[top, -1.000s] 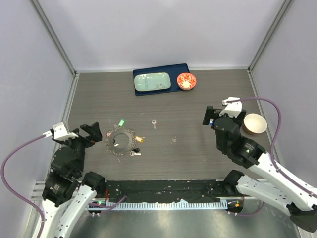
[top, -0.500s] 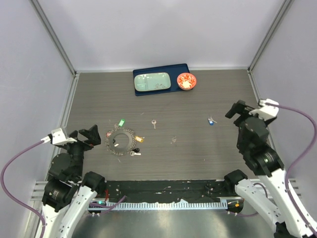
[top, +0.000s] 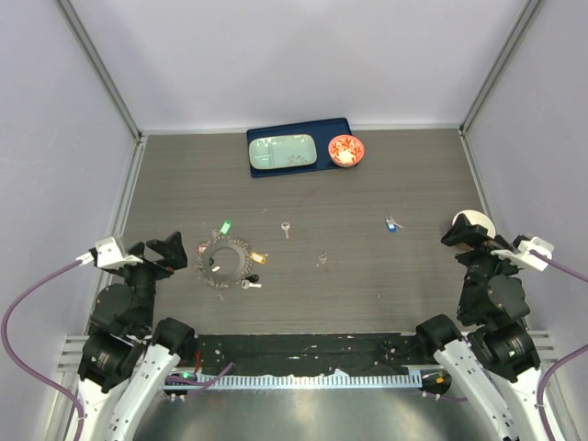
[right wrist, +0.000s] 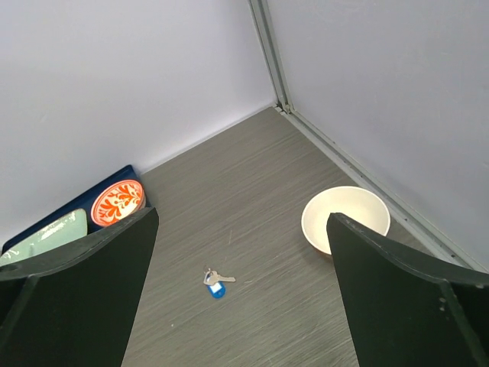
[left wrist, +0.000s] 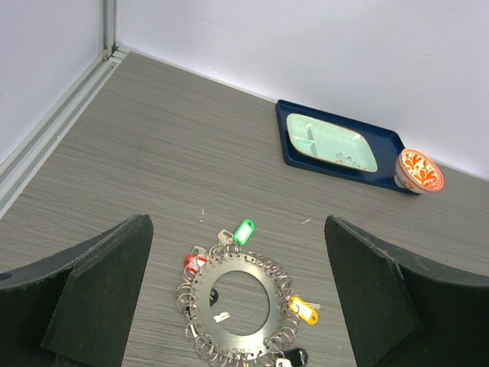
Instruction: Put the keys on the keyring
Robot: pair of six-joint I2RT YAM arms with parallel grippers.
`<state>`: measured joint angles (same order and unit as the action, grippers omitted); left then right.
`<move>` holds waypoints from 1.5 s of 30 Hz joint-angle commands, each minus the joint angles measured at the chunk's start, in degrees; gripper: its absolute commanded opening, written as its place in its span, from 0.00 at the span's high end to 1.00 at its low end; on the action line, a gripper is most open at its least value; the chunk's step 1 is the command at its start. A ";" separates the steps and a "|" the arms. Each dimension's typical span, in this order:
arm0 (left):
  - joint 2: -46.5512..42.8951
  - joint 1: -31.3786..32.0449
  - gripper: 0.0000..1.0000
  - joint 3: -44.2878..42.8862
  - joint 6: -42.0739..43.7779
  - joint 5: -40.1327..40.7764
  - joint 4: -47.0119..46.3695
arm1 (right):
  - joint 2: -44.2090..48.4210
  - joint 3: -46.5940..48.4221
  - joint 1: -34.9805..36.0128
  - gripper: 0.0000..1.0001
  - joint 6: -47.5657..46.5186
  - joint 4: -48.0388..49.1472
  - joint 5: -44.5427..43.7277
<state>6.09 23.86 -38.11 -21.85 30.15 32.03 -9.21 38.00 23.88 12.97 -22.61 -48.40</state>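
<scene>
The keyring [top: 209,272] is a wide metal ring fringed with small rings and coloured tags, lying left of centre. It also shows in the left wrist view [left wrist: 236,345]. A yellow-headed key [top: 258,258] lies against its right edge [left wrist: 304,310]. A plain silver key [top: 286,229] lies alone near the middle. A blue-headed key [top: 391,223] lies alone further right and shows in the right wrist view [right wrist: 217,284]. My left gripper [top: 156,250] is open and empty, just left of the keyring [left wrist: 235,222]. My right gripper [top: 476,239] is open and empty at the right edge, well back from the blue key [right wrist: 243,215].
A tiny bare wire loop [top: 322,260] lies right of the keyring. A cream bowl [top: 469,219] stands by my right gripper [right wrist: 345,218]. A navy tray [top: 333,127] with a pale green dish [top: 283,152] and a red patterned bowl [top: 346,151] stands at the back.
My right gripper was over the blue-headed key; it has moved away to the right, leaving the key on the table. My left arm has stayed still.
</scene>
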 commanded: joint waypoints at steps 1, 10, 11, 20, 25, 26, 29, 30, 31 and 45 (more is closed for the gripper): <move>-1.16 -0.30 0.00 -0.13 0.22 -0.35 -1.36 | 1.04 -0.29 -0.06 0.00 -0.23 2.04 -1.34; -2.31 -2.58 0.00 0.23 0.23 -1.94 -2.67 | -0.19 -0.47 -0.06 0.01 1.70 1.61 -0.20; -2.31 -2.76 0.00 0.40 0.22 -2.03 -2.85 | -0.37 -0.47 -0.06 0.01 2.05 1.61 -0.11; -1.78 -3.38 0.00 0.40 0.66 -2.73 -3.20 | -0.11 -0.56 -0.06 0.01 1.62 1.43 -0.11; -1.34 -3.55 0.00 0.32 0.93 -2.64 -3.12 | 1.04 -0.56 -0.15 0.01 1.18 1.08 -0.38; -1.34 -3.55 0.00 0.31 0.93 -2.64 -2.94 | 1.21 -0.64 -0.06 0.01 1.18 1.16 -0.38; -0.90 -3.99 0.00 0.49 0.93 -2.38 -2.85 | 1.30 -0.73 -0.15 0.01 1.27 1.17 0.41; -0.64 -4.34 0.00 0.58 1.02 -2.38 -2.85 | 1.30 -0.73 -0.06 0.01 1.27 1.17 0.67; -0.12 -4.61 0.00 0.58 0.93 -2.29 -2.85 | 1.39 -0.82 -0.06 0.01 1.18 1.17 1.11; 0.33 -10.50 0.01 1.28 -0.83 -6.07 -3.56 | 1.57 -1.26 -0.06 0.01 1.18 2.04 5.86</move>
